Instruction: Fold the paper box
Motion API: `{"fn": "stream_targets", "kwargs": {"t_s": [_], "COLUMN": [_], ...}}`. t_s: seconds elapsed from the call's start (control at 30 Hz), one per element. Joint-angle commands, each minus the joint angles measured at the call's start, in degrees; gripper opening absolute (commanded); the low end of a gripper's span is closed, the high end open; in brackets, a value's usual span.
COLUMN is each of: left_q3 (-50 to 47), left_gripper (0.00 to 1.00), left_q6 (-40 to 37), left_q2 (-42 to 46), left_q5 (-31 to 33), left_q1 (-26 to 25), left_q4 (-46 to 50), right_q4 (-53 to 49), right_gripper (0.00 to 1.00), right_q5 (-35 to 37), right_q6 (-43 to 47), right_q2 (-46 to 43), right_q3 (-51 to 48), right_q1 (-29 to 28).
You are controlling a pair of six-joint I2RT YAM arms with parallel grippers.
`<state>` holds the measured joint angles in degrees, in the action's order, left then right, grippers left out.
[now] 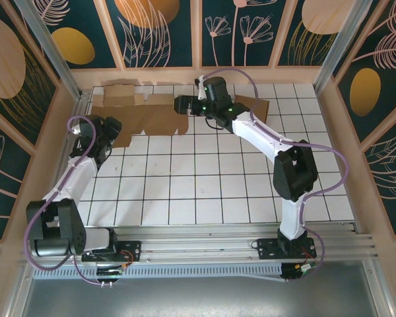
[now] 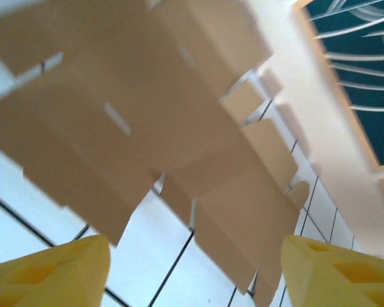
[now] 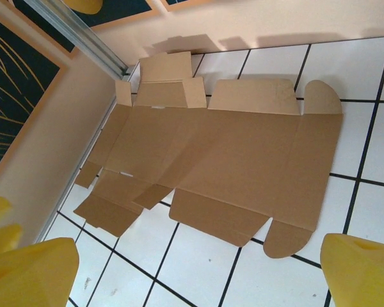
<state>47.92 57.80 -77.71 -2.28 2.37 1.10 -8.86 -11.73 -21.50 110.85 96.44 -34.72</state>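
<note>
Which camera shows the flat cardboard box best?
The right wrist view: the cardboard box lies whole, flat and sharp. The left wrist view shows it close, blurred and cropped. The top view shows it small and far, partly behind the right arm.

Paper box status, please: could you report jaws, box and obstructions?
Both jaws open, empty. Paper box flat, unfolded, by far wall. Nothing lying on it.

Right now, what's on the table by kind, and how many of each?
Cardboard pieces: 2 (large flat box sheet, smaller piece at the back right)
Robot arms: 2 (left arm, right arm)
Total: 4
</note>
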Motion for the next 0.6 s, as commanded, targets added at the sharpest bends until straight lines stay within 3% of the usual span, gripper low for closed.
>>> {"fn": "stream_targets", "kwargs": {"t_s": [0.0, 0.1, 0.27, 0.33, 0.57], "left_q3": [-4.0, -7.8, -7.7, -9.5, -8.0], "left_gripper": [0.64, 0.65, 0.69, 0.71, 0.77], "left_q6": [17.5, 25.5, 26.6, 26.4, 22.3], "left_q2": [-3.8, -4.2, 2.9, 4.0, -6.1], "left_q5": [-9.1, -7.3, 13.2, 17.4, 5.2], "left_q1": [0.2, 0.2, 0.2, 0.6, 2.7], "left_q4": [-6.4, -9.7, 4.5, 2.9, -10.7], "right_q4": [-2.0, -1.0, -0.7, -0.5, -1.2], "right_gripper": [0.98, 0.98, 0.98, 0.98, 0.98], "right_q5": [-0.4, -0.2, 0.3, 0.5, 2.1], "right_q6": [-0.2, -0.1, 0.7, 0.9, 2.2], "right_q2": [-0.1, -1.6, -3.4, -3.6, -4.4], "right_q3": [0.9, -1.6, -4.7, -5.1, -4.3], "right_q1": [0.0, -0.1, 0.1, 0.2, 0.2]}}
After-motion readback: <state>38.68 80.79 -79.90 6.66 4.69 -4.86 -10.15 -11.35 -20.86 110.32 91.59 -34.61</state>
